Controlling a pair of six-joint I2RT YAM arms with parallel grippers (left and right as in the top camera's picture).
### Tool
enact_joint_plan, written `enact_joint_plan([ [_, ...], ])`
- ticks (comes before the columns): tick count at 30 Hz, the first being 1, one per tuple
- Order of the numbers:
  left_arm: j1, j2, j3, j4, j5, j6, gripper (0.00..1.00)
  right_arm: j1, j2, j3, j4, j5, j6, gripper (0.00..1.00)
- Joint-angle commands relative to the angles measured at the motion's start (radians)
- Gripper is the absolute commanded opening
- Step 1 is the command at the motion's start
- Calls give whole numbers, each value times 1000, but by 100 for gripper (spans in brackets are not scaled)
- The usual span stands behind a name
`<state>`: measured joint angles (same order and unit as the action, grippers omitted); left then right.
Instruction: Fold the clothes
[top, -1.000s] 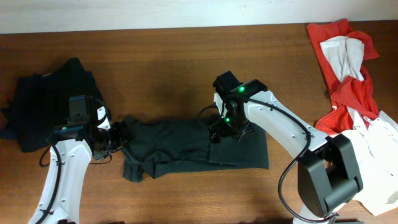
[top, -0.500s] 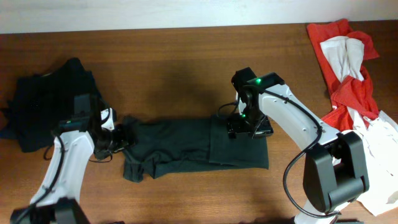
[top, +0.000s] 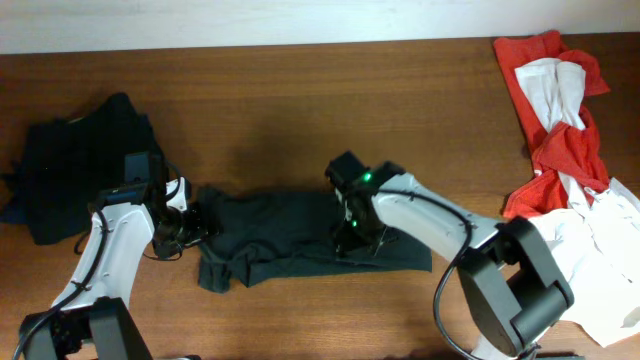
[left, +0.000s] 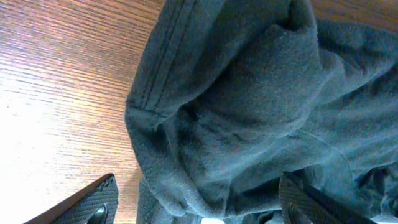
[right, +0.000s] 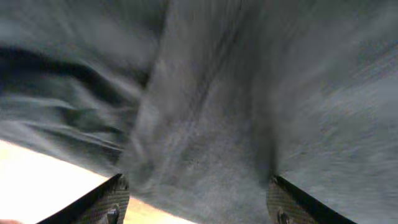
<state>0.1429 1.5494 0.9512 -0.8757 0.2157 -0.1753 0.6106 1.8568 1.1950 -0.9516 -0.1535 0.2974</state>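
Over at nine o'clock on the table (top: 300, 120) sits a black heap (top: 85, 165) of clothes. Next along, the left gripper (top: 190, 225) stands wide, its jaws either side of the bunched left end of a dark grey-green garment (top: 290, 235) (spread flat near six o'clock). Low over that garment's middle, the right gripper (top: 352, 238) is wide too. Red cloth (top: 540, 150) and white cloth (top: 610, 250) lie from two to four o'clock.

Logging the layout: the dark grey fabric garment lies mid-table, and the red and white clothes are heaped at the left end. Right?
Not quite: the overhead view shows the red and white clothes heaped at the right end. The dark grey fabric garment does lie mid-table.
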Motion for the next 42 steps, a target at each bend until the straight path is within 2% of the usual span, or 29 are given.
enact_joint_plan([
  [1, 4, 3, 2, 0, -3, 16, 82, 39, 3, -38, 34, 62, 49, 71],
  [2, 4, 3, 2, 0, -3, 16, 82, 45, 3, -42, 41, 62, 49, 68],
  [5, 4, 3, 2, 0, -3, 16, 82, 50, 3, -47, 53, 78, 62, 32],
  [8, 4, 3, 2, 0, -3, 16, 82, 50, 3, -47, 52, 88, 65, 4],
  [14, 4, 3, 2, 0, -3, 16, 82, 50, -12, -41, 3, 65, 64, 4],
  [19, 4, 3, 2, 1, -3, 16, 82, 50, -47, -37, -59, -56, 3, 4],
  [26, 4, 3, 2, -1, -3, 16, 82, 50, -44, -38, -26, -80, -12, 5],
  [28, 4, 3, 2, -1, -2, 16, 82, 51, -42, -38, -20, -84, -14, 10],
  [31, 4, 3, 2, -1, -3, 16, 82, 51, -42, -38, -21, -166, -118, 15],
  [33, 4, 3, 2, 0, -3, 16, 82, 50, -42, -38, -19, -164, -132, 37],
  [37, 4, 4, 2, 8, -3, 17, 83, 48, -61, -27, -48, -58, -58, 43],
  [40, 4, 5, 2, 46, -3, 77, 87, 48, -117, 13, -100, 70, 7, 45],
  [42, 4, 13, 2, 61, -3, 111, 87, 47, -155, 39, -124, 137, 38, 49],
])
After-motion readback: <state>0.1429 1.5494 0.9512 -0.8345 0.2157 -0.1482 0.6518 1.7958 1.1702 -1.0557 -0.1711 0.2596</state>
